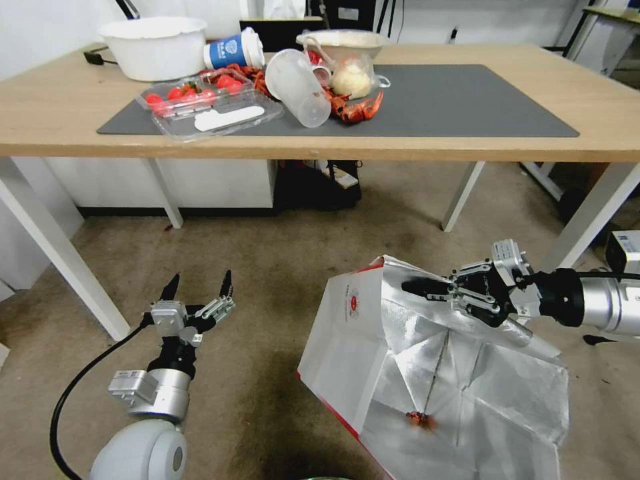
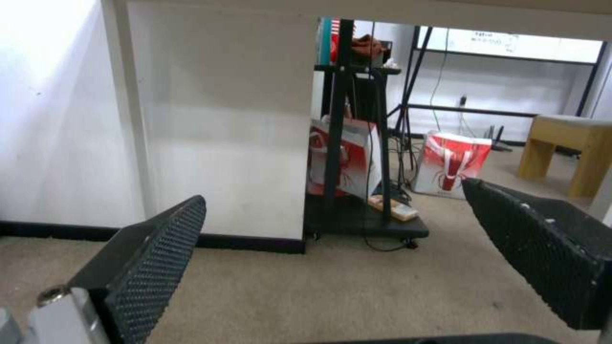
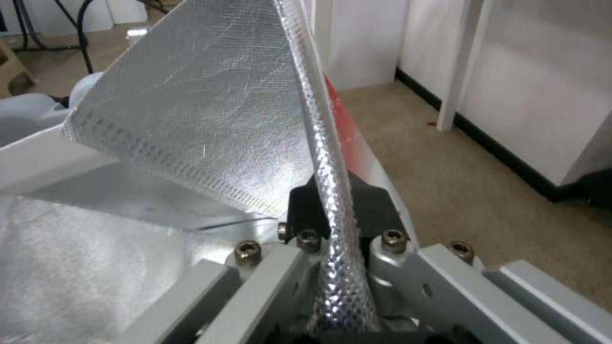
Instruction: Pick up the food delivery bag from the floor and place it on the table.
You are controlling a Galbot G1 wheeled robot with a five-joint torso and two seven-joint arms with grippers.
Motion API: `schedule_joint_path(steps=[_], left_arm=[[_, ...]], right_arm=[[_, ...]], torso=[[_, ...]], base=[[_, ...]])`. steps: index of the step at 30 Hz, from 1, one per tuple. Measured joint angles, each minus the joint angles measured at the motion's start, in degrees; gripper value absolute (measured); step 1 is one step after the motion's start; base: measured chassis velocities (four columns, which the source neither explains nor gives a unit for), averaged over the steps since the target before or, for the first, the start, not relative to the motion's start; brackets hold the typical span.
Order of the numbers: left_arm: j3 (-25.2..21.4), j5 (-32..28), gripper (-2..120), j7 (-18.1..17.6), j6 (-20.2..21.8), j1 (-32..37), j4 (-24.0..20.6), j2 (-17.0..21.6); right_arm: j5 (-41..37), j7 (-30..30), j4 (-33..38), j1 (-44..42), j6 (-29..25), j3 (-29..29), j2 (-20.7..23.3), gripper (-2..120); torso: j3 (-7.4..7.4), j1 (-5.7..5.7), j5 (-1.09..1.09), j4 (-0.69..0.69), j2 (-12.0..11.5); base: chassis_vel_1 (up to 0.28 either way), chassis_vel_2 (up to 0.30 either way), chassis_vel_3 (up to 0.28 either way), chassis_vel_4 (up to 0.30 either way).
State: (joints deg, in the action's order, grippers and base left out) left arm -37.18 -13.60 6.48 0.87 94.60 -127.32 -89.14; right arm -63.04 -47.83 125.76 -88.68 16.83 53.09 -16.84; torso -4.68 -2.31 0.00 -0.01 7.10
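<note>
The food delivery bag (image 1: 373, 360), white with red trim and a round red logo, leans open on the floor (image 1: 253, 267) in front of the table (image 1: 467, 150), its silver foil lining showing. My right gripper (image 1: 417, 288) is shut on the bag's upper rim. In the right wrist view the folded foil edge of the bag (image 3: 210, 119) runs between the closed jaws of that gripper (image 3: 334, 205). My left gripper (image 1: 200, 280) hangs open above the carpet left of the bag, apart from it. The left wrist view shows this gripper (image 2: 338, 224) with nothing between its fingers.
On the table's grey mat (image 1: 467, 100) lie a strawberry tray (image 1: 207, 107), a tipped clear cup (image 1: 297, 87), crayfish (image 1: 357, 108), a white bowl (image 1: 155, 47) and a bagged bun (image 1: 352, 79). White table legs (image 1: 60, 253) flank the carpet. A black cart (image 2: 357, 143) stands under the table.
</note>
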Motion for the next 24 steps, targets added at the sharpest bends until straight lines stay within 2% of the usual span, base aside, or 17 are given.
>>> schedule_joint_path(steps=[24], left_arm=[[-0.05, -0.10, 100, 0.09, 0.14, -0.01, -0.33, -0.02]], right_arm=[[-1.74, -1.31, -0.70, 0.17, 0.43, 0.30, 1.56, 0]], torso=[[-4.68, -1.15, 0.00, 0.00, 5.72]], base=[[0.000, 0.000, 0.000, 0.000]])
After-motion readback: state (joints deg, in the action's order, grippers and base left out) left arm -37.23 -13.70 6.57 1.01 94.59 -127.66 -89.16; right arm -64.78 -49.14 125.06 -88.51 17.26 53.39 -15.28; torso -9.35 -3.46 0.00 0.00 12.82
